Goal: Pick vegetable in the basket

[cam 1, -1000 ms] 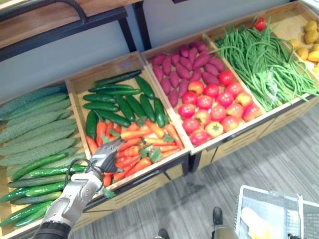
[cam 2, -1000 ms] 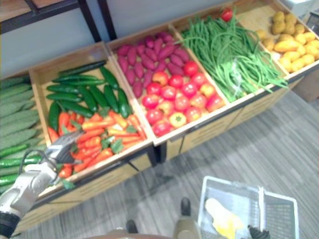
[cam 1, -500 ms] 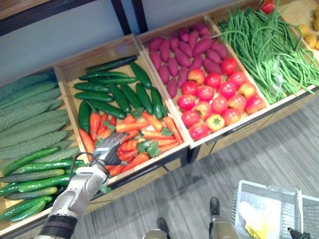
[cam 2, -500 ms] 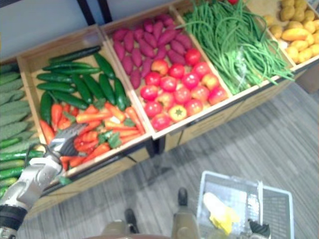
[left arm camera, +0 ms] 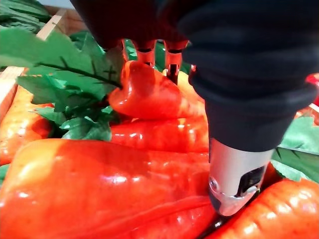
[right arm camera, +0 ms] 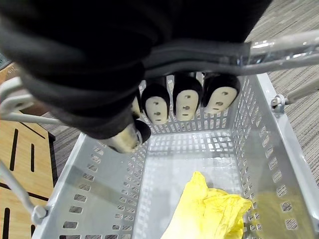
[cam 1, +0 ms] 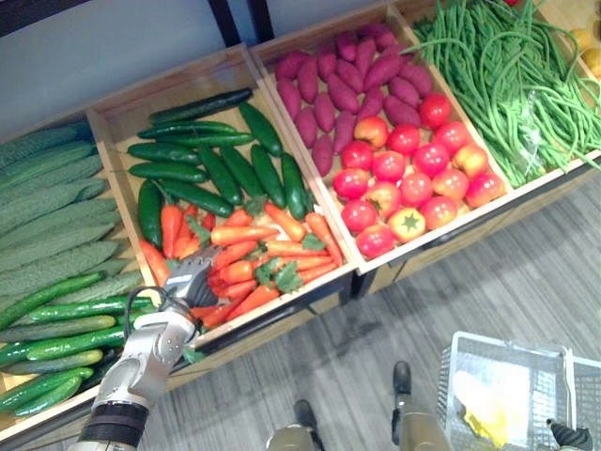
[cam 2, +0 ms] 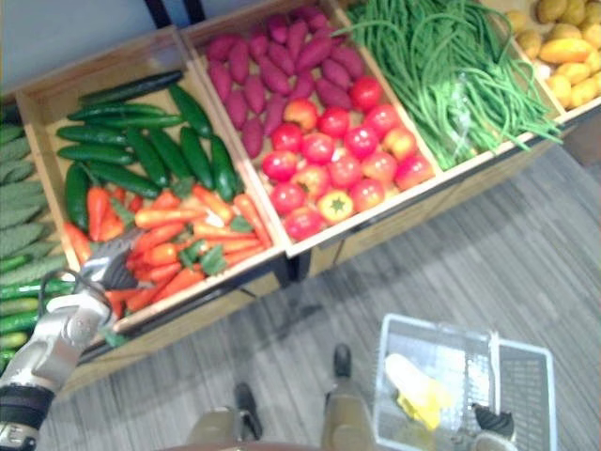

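Right under left hand (cam 1: 191, 282) fingers carrot (left arm camera: 144, 94) is touched, fingers fairly straight, thumb apart, not gripped yet. Right hand (right arm camera: 184, 102) fingers curled round handle (right arm camera: 281, 50) of basket (right arm camera: 264, 154), yellow item (right arm camera: 209, 214) seen below them.

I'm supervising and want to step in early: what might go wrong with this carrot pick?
The left robot hand sits among tightly piled, leafy carrots; lifting one may drag neighbours over the crate's front edge. The basket hangs from the right robot hand, away over the floor, so a loosely held carrot might drop on the way.
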`<state>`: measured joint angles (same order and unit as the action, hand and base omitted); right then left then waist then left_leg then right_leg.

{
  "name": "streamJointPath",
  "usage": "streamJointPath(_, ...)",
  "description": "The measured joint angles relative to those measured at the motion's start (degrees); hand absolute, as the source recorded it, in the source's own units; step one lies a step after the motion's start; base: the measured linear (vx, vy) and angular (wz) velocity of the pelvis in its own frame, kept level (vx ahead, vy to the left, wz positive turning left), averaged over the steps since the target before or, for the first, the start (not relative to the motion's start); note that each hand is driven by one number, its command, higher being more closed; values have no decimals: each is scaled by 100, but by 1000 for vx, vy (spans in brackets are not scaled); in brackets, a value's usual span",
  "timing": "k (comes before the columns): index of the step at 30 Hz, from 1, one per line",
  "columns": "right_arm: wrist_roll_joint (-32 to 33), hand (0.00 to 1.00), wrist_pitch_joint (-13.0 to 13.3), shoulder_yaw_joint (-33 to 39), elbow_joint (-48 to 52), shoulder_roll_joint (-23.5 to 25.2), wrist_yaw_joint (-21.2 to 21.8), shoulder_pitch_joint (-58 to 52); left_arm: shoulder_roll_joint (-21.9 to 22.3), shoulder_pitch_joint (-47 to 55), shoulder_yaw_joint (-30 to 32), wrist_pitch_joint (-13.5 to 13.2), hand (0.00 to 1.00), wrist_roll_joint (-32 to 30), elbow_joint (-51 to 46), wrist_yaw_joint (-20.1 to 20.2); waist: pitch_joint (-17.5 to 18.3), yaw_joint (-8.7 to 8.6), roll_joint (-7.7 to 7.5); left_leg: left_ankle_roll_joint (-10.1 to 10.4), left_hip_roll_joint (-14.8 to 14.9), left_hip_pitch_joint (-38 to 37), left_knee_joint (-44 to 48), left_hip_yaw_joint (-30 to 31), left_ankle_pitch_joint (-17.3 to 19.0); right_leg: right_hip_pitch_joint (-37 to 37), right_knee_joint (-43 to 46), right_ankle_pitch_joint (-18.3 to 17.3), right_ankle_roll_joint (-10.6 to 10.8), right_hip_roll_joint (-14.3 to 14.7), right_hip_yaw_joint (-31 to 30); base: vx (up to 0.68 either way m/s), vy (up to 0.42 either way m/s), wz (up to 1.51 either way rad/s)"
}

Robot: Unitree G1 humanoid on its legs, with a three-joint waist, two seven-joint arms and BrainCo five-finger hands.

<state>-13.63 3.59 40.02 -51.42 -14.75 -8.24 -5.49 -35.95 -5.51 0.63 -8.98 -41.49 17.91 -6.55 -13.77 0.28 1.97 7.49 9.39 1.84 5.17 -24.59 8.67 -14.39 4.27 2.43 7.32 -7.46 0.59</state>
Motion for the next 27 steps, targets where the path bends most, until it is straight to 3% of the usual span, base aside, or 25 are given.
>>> streamJointPath(5, 0, 100, -4, 1, 4, 0, 7, 33, 41, -16, 196, 96, 0, -37, -5, -4, -42, -1, -29, -4, 25, 78, 47, 8, 37, -20, 0, 0, 0, 17, -5, -29, -18, 0)
streamJointPath(6, 0, 100, -7, 2, 4, 0, 7, 33, 68, -39, 260, 160, 100, -37, -5, -4, -48, -1, -33, -2, 30, 109, 89, 8, 56, -39, 0, 2, 2, 19, -9, 0, 0, 0)
streamJointPath(15, -7, 100, -57, 2, 5, 0, 8, 89, 175, -238, 558, 298, 100, -58, -18, -213, -69, 0, -49, -4, 22, 105, 97, -9, 59, -48, -1, 3, 4, 17, -26, 0, 0, 0)
streamJointPath(27, -8, 100, -55, 3, 5, 1, 11, 97, 205, -240, 555, 396, 100, -207, -239, -135, -136, 8, -119, -4, 17, 108, 98, -9, 59, -89, 1, 4, 3, 13, -36, 0, 0, 0)
